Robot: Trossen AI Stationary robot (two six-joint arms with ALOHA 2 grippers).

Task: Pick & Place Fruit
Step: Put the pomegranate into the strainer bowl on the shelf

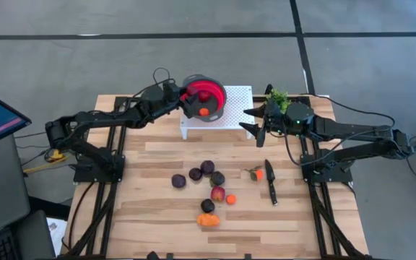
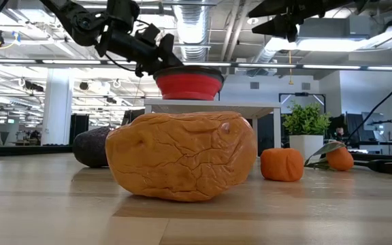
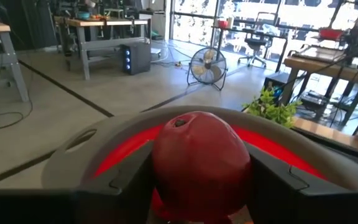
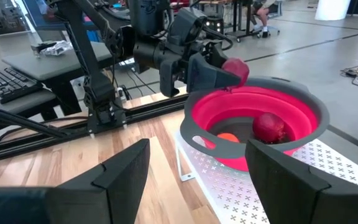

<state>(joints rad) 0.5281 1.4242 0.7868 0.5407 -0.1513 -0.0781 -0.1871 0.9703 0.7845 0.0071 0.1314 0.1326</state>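
Your left gripper (image 4: 219, 73) hangs over the rim of the red bowl (image 4: 291, 102) on the white stand (image 1: 237, 101), clamped on a red fruit (image 3: 199, 163), so you are at the drop-off step; the bowl already holds a dark red fruit (image 4: 270, 127) and a small orange (image 4: 227, 139). Next you need to part the fingers with the fruit inside the rim, then go back for the plums (image 1: 207, 167) and the large orange piece (image 1: 208, 219) on the table (image 1: 150, 217). Your right gripper (image 1: 257, 118) waits beside the stand, fingers spread and empty.

Two black jointed arms (image 1: 100, 119), trailing black cables, blocky matte claw fingers (image 4: 123, 171) (wedge-shaped)
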